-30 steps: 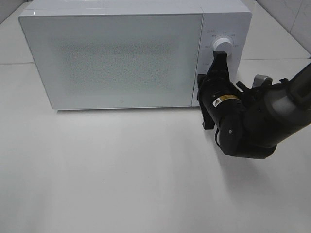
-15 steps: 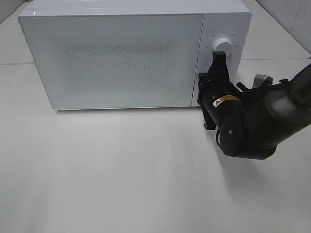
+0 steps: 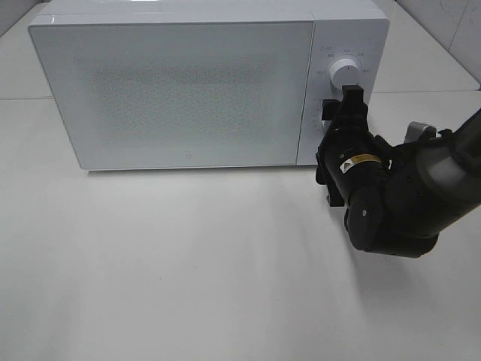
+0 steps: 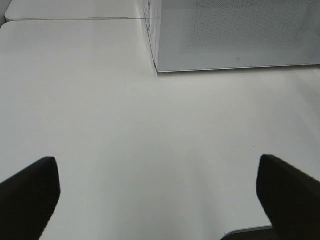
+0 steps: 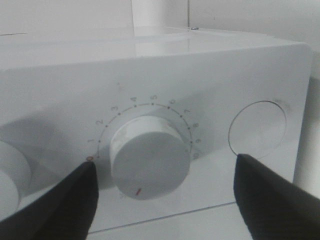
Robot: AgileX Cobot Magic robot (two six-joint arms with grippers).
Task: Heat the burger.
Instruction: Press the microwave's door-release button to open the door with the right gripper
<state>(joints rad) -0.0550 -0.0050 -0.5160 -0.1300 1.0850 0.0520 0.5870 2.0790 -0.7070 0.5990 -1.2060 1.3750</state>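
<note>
A white box-shaped microwave oven [image 3: 188, 83] fills the upper left and middle of the overhead frame, standing on a plain white counter [image 3: 188, 286]. Its frosted, speckled door [image 3: 176, 90] is shut. The burger is nowhere in sight. It is probably inside behind that door, but the panel is too cloudy to confirm it.

The step in hand appears to be setting the heating time. The black right pincer [image 5: 165, 161] is at the control strip at the upper right of the overhead frame. Its two fingers stand apart, one on each side of the white round timer dial [image 5: 150, 157], and grip nothing. A numbered arc with a red zero runs round the dial. The small red mark [image 5: 137, 191] on the dial face lies in the unnumbered gap of that arc, so I judge that no time is set yet, though the angle makes this uncertain.

If so, the next move calls for closing squarely on the dial's rim and turning it clockwise along the scale, with the wrist kept in line with the dial's axis so the fingers do not slip off.

The left pincer [image 4: 157, 165] hangs wide open over bare counter and holds nothing. It is out of the overhead frame.

In the overhead view the right arm covers the timer dial, leaving only the upper white knob [image 3: 346, 70] clear. A round recessed button [image 5: 257, 127] beside the dial carries no legible marking, and the panel's small print is unreadable.
</note>
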